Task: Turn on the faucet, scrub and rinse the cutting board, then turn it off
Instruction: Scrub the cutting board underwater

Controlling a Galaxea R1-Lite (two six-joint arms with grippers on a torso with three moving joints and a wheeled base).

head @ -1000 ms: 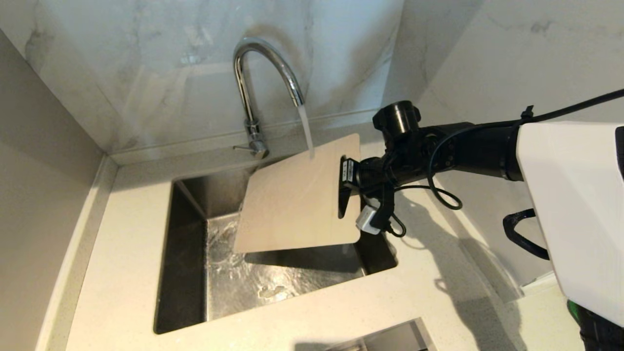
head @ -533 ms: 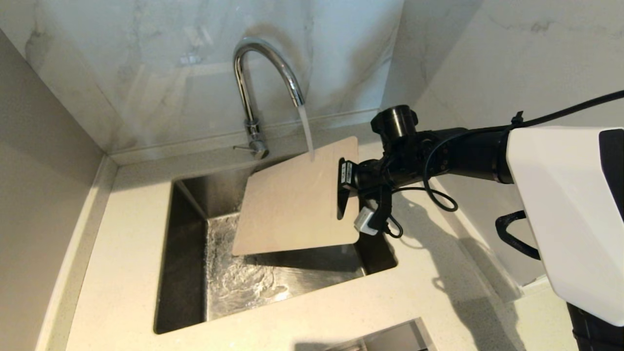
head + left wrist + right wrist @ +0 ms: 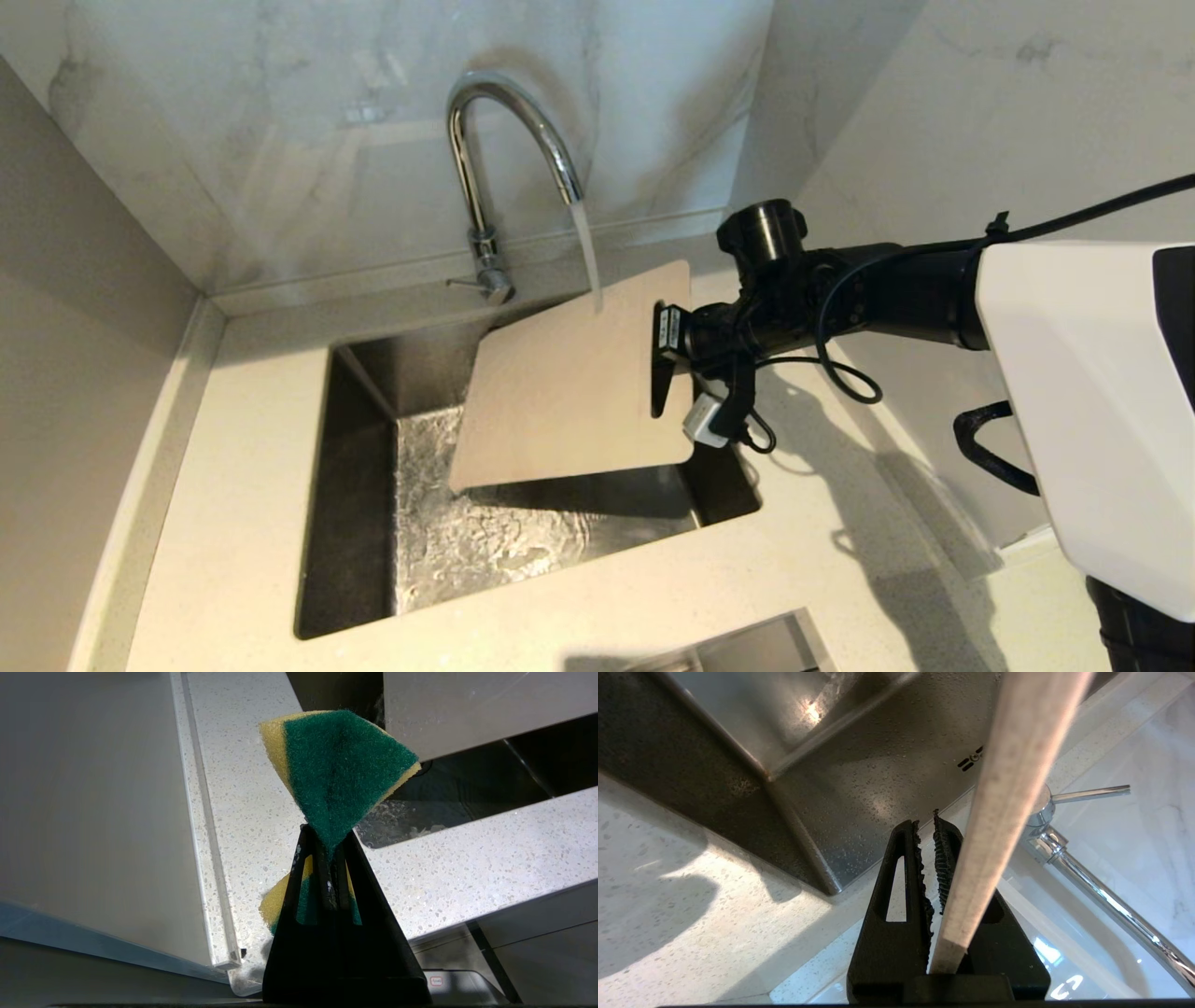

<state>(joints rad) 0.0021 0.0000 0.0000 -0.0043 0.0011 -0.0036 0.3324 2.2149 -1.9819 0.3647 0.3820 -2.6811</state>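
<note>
The chrome faucet (image 3: 509, 121) is running, and its stream (image 3: 586, 252) lands on the far corner of the cream cutting board (image 3: 560, 392). The board hangs tilted over the steel sink (image 3: 355, 485). My right gripper (image 3: 665, 359) is shut on the board's right end, at the slot handle. In the right wrist view the board's edge (image 3: 1008, 788) runs out from between the fingers of the right gripper (image 3: 927, 823), with the faucet (image 3: 1087, 877) beyond. My left gripper (image 3: 327, 835) is shut on a green and yellow sponge (image 3: 336, 770), above the counter and outside the head view.
The faucet's thin lever (image 3: 464, 281) sticks out to the left at its base. Pale speckled countertop (image 3: 233, 467) surrounds the sink, with marble walls behind and to the right. The corner of a second steel basin (image 3: 738, 649) shows at the near edge. Water ripples on the sink floor.
The right arm has sunk slightly and the board has shifted a little under the stream. The water keeps running and the grip is unchanged.
</note>
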